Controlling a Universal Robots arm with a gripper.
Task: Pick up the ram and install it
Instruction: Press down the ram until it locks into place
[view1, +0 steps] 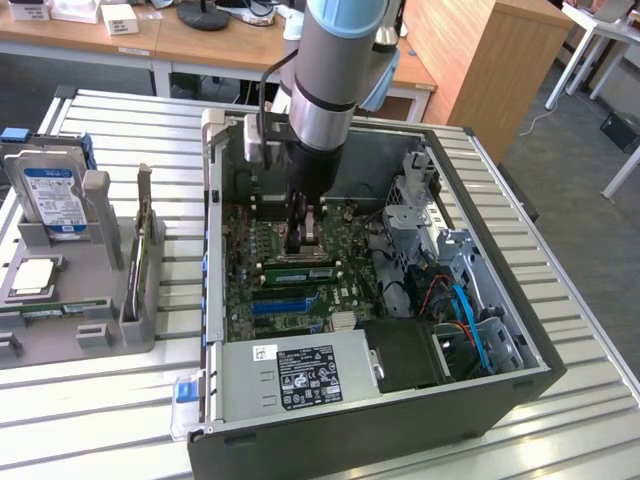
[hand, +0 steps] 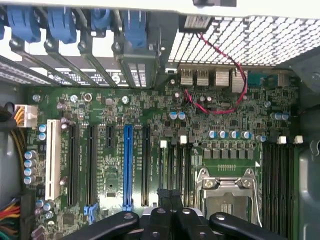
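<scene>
The gripper (view1: 303, 240) hangs low inside the open case (view1: 520, 385), over the motherboard (view1: 262, 285), its jaws closed tight with the fingertips (hand: 171, 199) pressed together; nothing can be seen between them. The ram (view1: 300, 271) looks to be lying seated in a slot on the motherboard just below the gripper, a narrow green strip, though the arm's shadow makes this hard to confirm. In the wrist view the fingers sit beside the open CPU socket (hand: 227, 192), with black memory slots (hand: 277, 185) on the socket's far side and a blue expansion slot (hand: 127, 167) among black ones on the other. A red wire (hand: 227, 95) loops near the rear ports. Crowding the motherboard are the power supply (view1: 300, 375) at the case's near end and a drive cage (view1: 430, 215) with blue cables (view1: 470, 325). Outside the case, on the exterior view's left, a grey holder (view1: 85, 330) carries a hard drive (view1: 50, 200) and a processor (view1: 32, 277).
</scene>
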